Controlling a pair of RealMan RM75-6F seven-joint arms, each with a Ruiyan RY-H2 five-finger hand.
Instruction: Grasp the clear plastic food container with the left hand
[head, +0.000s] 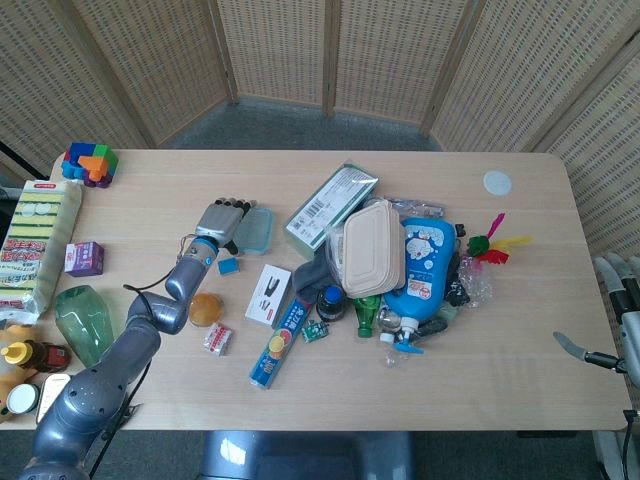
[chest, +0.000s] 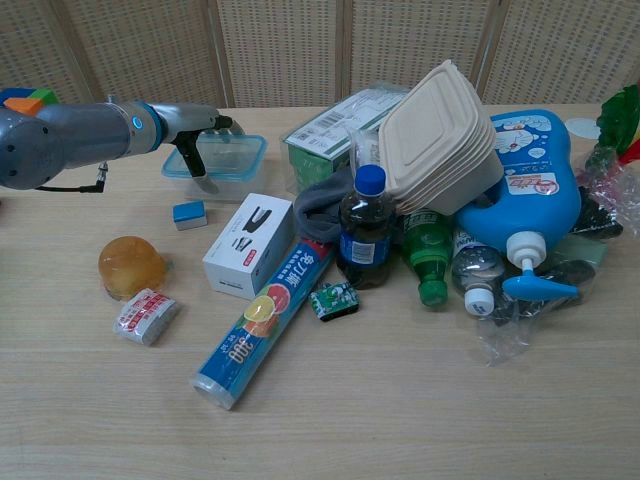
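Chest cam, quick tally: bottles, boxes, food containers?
Bottles: 4 (dark bottle, green bottle, clear bottle, big blue bottle)
Boxes: 2 (green box, white box)
Food containers: 2 (clear plastic food container, beige clamshell)
Total: 8
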